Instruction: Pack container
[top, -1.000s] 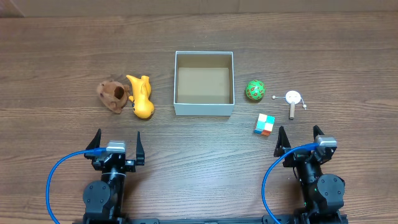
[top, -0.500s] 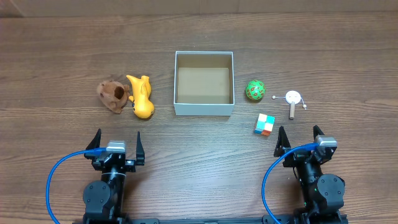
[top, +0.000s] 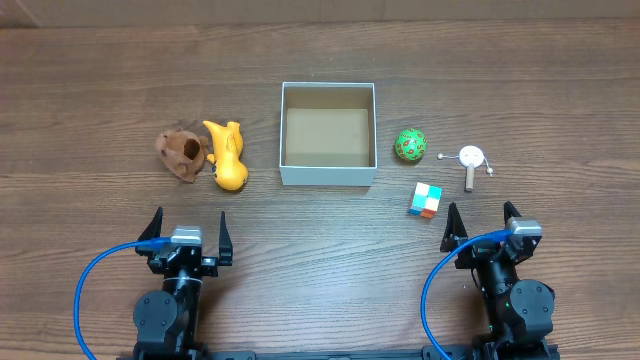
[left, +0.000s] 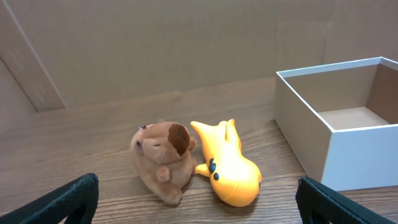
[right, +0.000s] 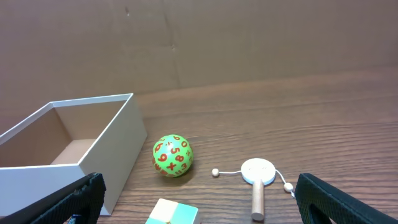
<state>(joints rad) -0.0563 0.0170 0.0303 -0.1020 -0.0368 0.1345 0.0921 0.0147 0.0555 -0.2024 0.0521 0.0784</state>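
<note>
Overhead, nothing has moved since a second ago, the container (top: 328, 178) mid-table beyond the left gripper (top: 190, 218) and right gripper (top: 480, 212), both wide open and empty; left wrist: brown plush animal (left: 163, 158) touching yellow toy animal (left: 229, 168), left of it; right wrist: green numbered ball (right: 173, 156), rattle drum (right: 258, 174), colored cube (right: 171, 213) on the drum's left.

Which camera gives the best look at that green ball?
The right wrist view: the ball is close, its red numbers plain. Overhead shows it small, right of the container. The left wrist view misses it.
</note>
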